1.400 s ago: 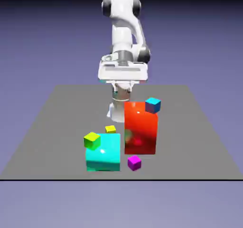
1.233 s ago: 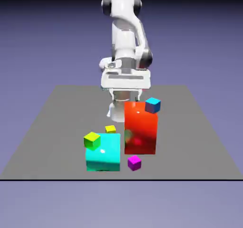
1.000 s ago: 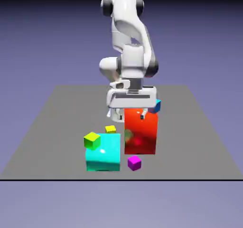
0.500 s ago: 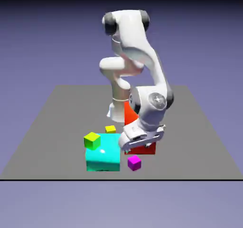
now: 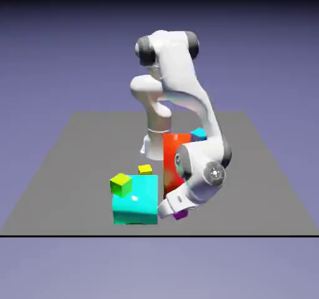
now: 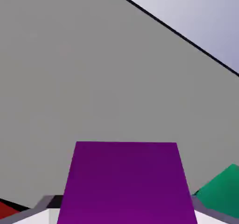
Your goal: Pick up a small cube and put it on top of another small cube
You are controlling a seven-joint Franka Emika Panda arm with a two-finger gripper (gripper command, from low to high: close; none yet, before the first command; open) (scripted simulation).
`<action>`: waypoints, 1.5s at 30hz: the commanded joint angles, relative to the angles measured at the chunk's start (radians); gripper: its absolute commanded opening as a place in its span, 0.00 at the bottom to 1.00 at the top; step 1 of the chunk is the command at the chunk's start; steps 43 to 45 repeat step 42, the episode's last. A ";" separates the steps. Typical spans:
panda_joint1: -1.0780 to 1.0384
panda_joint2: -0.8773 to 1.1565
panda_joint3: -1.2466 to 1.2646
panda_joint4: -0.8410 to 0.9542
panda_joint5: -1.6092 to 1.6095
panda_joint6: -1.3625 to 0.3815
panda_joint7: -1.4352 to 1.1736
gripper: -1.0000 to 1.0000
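The magenta small cube (image 6: 127, 178) fills the bottom of the hand view and sits on the grey table between my two fingers. My gripper (image 5: 174, 212) is low over it near the table's front edge, closed on it, with a finger on each side; only a sliver of the magenta cube (image 5: 181, 215) shows under the hand. A yellow-green small cube (image 5: 121, 184) rests on the big cyan block (image 5: 136, 203). A small yellow cube (image 5: 145, 169) lies behind that block. A blue small cube (image 5: 198, 132) sits on the tall red block (image 5: 171, 157).
The cyan block stands just to the exterior view's left of my hand and shows as a green corner (image 6: 224, 190) in the hand view. The red block is right behind the hand. The table's front edge (image 5: 75, 235) runs close by.
The arm has swung forward and down from above the red block to the magenta cube, and the hand now covers most of that cube. The magenta cube has shifted and turned slightly; the other cubes have not moved.
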 commanded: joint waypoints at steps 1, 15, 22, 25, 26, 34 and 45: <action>-0.009 -0.036 0.003 -0.021 0.028 -0.004 0.039 0.00; -0.140 -0.544 0.049 -0.310 0.462 -0.060 0.564 0.00; -0.206 -0.797 0.072 -0.455 0.679 -0.087 0.827 0.00; -0.234 -0.906 0.082 -0.517 0.772 -0.099 0.940 0.00; -0.243 -0.942 0.085 -0.538 0.803 -0.103 0.977 0.00; -0.307 -1.187 0.108 -0.678 1.013 -0.130 1.231 0.00; -0.271 -1.137 0.180 -0.755 1.099 0.005 1.194 1.00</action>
